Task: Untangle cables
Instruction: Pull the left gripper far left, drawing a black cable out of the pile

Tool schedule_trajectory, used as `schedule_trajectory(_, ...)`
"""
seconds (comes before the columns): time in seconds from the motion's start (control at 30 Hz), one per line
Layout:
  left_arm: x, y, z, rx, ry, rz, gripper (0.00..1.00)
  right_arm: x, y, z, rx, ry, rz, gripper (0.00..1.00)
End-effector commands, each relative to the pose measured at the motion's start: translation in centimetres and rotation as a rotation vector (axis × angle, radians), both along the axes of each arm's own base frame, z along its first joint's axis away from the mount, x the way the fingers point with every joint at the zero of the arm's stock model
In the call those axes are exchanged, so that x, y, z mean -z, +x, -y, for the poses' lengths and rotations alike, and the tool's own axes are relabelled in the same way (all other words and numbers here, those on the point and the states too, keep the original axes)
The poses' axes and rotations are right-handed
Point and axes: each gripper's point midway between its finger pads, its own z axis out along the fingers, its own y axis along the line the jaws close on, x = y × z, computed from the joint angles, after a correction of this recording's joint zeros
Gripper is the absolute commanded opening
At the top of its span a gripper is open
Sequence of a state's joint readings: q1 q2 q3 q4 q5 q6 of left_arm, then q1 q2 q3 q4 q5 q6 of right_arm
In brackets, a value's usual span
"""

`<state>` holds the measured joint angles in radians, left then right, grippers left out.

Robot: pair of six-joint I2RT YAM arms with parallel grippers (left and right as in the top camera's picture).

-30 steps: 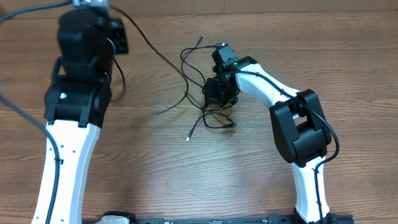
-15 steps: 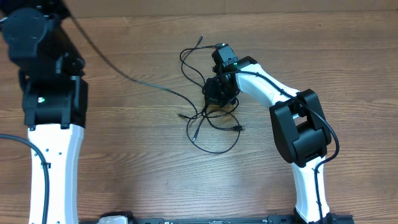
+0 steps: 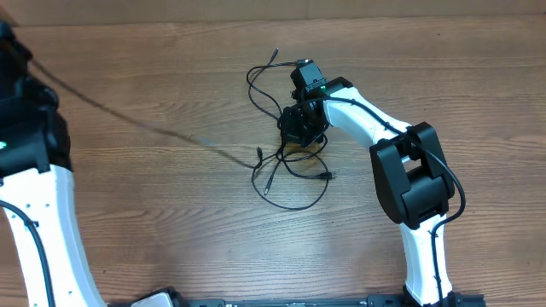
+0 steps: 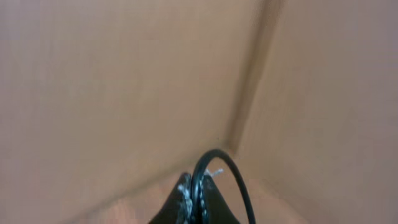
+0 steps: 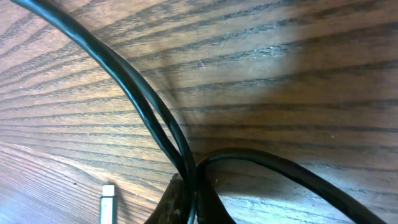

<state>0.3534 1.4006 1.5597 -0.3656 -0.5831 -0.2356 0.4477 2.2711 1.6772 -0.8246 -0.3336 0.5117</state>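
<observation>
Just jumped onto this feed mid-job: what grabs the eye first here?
One thin black cable runs in a long straight line from the left arm at the far left edge to the tangle at mid-table. The right tool is shut on that tangle, pinning it to the wood. The left tool is shut on a loop of the cable.

A brown wooden table (image 3: pixel 171 230) with fine lines in the wood is seen. Thin black cables (image 3: pixel 294 207) are laid on it near the middle, looped and crossed over each other. A small silver plug (image 5: pixel 107 202) is laid flat beside them.
</observation>
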Motion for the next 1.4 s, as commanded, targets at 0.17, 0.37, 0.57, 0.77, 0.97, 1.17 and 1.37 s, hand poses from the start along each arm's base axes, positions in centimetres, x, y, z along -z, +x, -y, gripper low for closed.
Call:
schedule_trajectory(0.17, 12.3, 1.3, -5.0, -0.084, -0.255, -0.232, 0.04, 6.0, -2.6, 2.6, -0.004, -0.156, -0.099, 0.04)
schedule_trajectory(0.37, 21.2, -0.1, -7.3, -0.154, -0.389, -0.467, 0.04, 6.0, -2.6, 2.6, -0.004, -0.156, -0.098, 0.04)
schedule_trajectory(0.57, 28.5, -0.3, -7.4, -0.106, -0.560, -0.594, 0.04, 6.0, -2.6, 2.6, -0.004, -0.155, -0.098, 0.04)
schedule_trajectory(0.77, 31.9, 1.6, -6.0, 0.020, -0.680, -0.587, 0.11, 6.0, -2.6, 2.6, -0.004, -0.156, -0.099, 0.04)
schedule_trajectory(0.97, 29.4, 4.5, -6.4, 0.132, -0.622, -0.503, 0.72, 6.0, -2.6, 2.6, -0.007, -0.156, -0.098, 0.04)
schedule_trajectory(1.17, 22.8, 8.0, -6.0, 0.281, -0.570, -0.386, 1.00, 6.0, -2.6, 2.6, -0.007, -0.156, -0.097, 0.04)
schedule_trajectory(1.37, 19.0, 9.3, 0.3, 0.570, -0.748, -0.325, 1.00, 6.0, -2.4, 2.5, -0.006, -0.152, -0.090, 0.04)
